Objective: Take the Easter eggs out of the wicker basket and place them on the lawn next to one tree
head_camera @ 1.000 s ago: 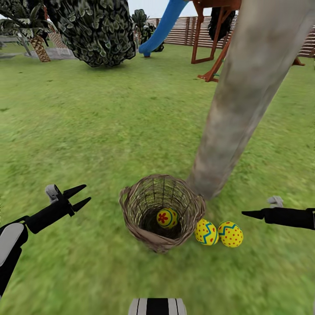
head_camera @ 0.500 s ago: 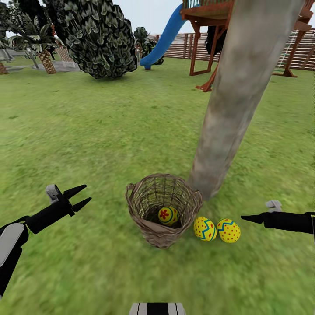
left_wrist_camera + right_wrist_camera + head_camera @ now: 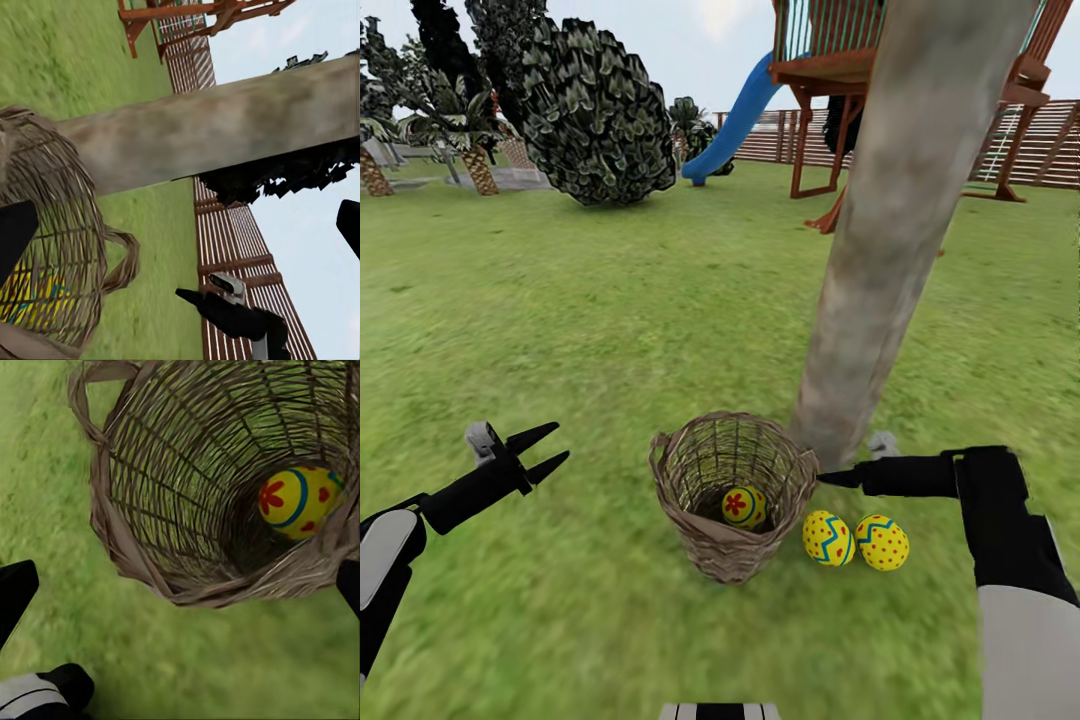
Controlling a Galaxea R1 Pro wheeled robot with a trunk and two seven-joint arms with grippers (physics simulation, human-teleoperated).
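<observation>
Two of three: we count two small yellow eggs with red dots and blue-green zigzags (image 3: 856, 540) lying on the patchy green lawn (image 3: 590, 330), lower centre-right of the head frame, just beside the basket and near the trunk's foot.
Egg left: one yellow egg with a red flower mark (image 3: 743, 506) sits at the bottom of the round brown woven wicker basket (image 3: 732, 490); in the right wrist view it lies deep inside (image 3: 300, 500), right of centre.
Tree: thick, leaning, mottled grey-brown trunk (image 3: 900, 220) rises just behind the basket.
Right gripper (image 3: 835, 478): tip touching or just beside the basket's right rim; we cannot tell how its jaws stand.
Left gripper (image 3: 542, 452): lower left, jaws parted, holding nothing, well apart from the basket.
Progress: we judge roughly two thirds done; lifting the last egg out and setting it by the same tree remains.
</observation>
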